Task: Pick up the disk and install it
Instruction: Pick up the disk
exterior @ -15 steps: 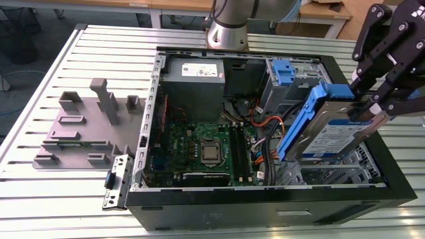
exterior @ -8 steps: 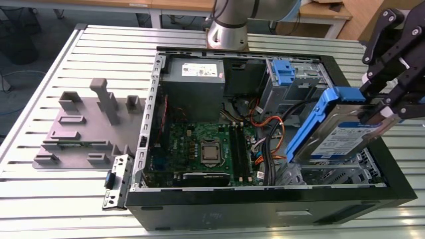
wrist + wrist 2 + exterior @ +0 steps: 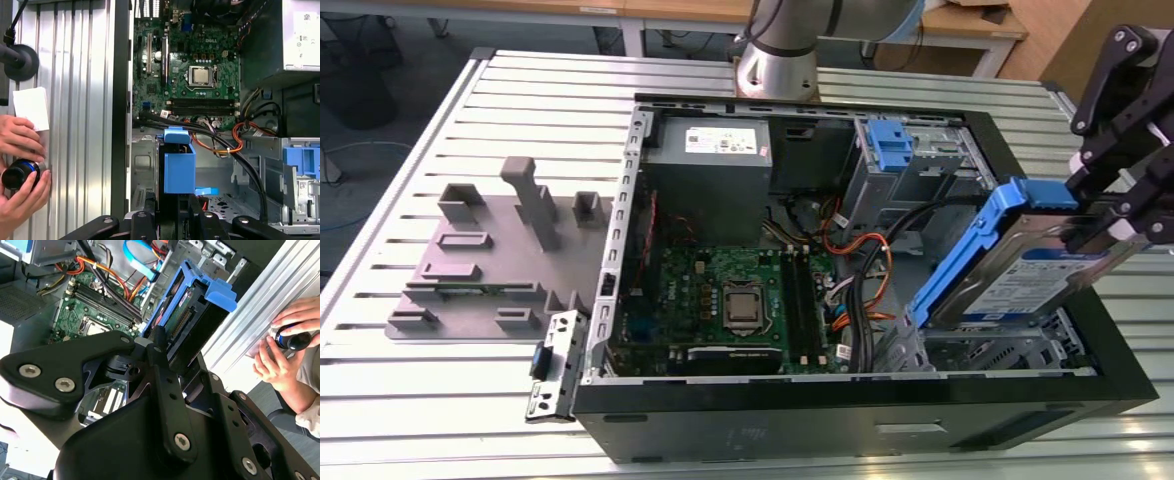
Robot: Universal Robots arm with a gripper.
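Observation:
In the exterior view the disk [image 3: 1027,272], a silver drive with a white-and-blue label and blue side rails, hangs tilted at the exterior view's right end of the open computer case [image 3: 854,425]. Its lower edge sits just above the metal drive bay [image 3: 1001,352]. My gripper [image 3: 1097,228] is shut on the disk's upper end. In both wrist views the disk [image 3: 187,315] [image 3: 179,167] shows edge-on with its blue rail, clamped between the black fingers of my gripper [image 3: 167,347] [image 3: 172,212].
Inside the case lie a green motherboard [image 3: 720,290], a grey power-supply box [image 3: 714,150], an upright blue latch piece [image 3: 890,145] and orange and black cables [image 3: 867,250]. A grey fixture [image 3: 494,250] stands on the slatted table. A person's hands [image 3: 285,347] hold a dark cylinder beside the case.

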